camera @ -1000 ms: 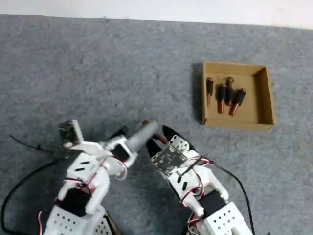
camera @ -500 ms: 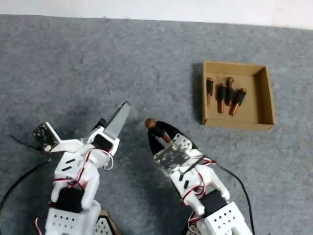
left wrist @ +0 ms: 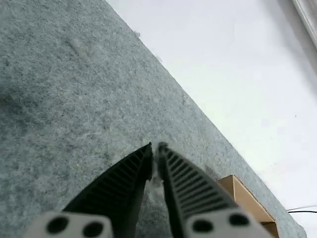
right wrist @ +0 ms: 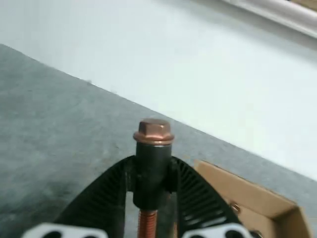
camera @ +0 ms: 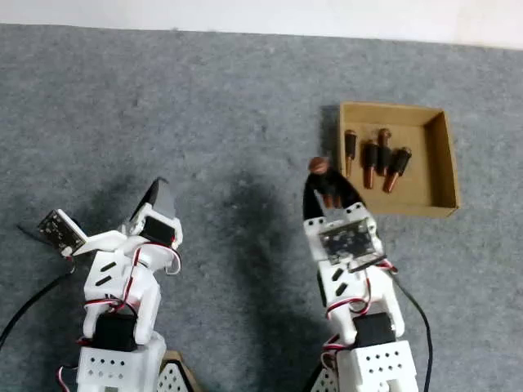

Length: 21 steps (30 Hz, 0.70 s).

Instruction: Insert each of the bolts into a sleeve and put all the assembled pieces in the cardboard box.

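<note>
My right gripper (camera: 327, 189) is shut on an assembled piece (right wrist: 152, 163), a copper bolt inside a black sleeve, held upright with the bolt head (camera: 318, 166) on top. It hangs just left of the cardboard box (camera: 441, 163), close to the box's left wall. Several assembled pieces (camera: 377, 159) lie inside the box. My left gripper (camera: 158, 196) sits at the left of the table, shut with nothing between its fingers (left wrist: 178, 183). In the left wrist view the box corner (left wrist: 247, 201) shows far off.
Grey felt (camera: 212, 106) covers the table, with a white wall strip (camera: 261, 15) along the far edge. Black cables (camera: 33, 302) trail beside both arm bases at the near edge.
My right gripper has carried the assembled piece right and away, up to the box's left wall. My left gripper has let go, pulled back to the left and shut.
</note>
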Motion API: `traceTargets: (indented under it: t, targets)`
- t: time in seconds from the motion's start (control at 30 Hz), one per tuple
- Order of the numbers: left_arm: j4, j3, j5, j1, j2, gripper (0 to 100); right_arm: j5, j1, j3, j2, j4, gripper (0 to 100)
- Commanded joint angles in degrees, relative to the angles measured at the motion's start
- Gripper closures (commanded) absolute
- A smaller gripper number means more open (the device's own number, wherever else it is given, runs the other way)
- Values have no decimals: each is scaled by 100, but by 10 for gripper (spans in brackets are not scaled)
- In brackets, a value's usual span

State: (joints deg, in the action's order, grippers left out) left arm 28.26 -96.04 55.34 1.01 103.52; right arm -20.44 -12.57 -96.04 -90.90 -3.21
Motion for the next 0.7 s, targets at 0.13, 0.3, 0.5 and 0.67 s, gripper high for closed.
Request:
traceTargets:
  t: [0.13,0.3,0.5,0.67]
  targets:
    - [-97,-119,-26,66,66,993,62,760,892,963,4,992]
    - [-97,-119,-26,66,66,993,62,1191,2730,3591,4,992]
    - [-53,-119,-440,40,66,993,686,1851,4875,6316,-31,989]
    - [62,-119,-466,31,66,993,1037,2396,6053,7635,-40,989]
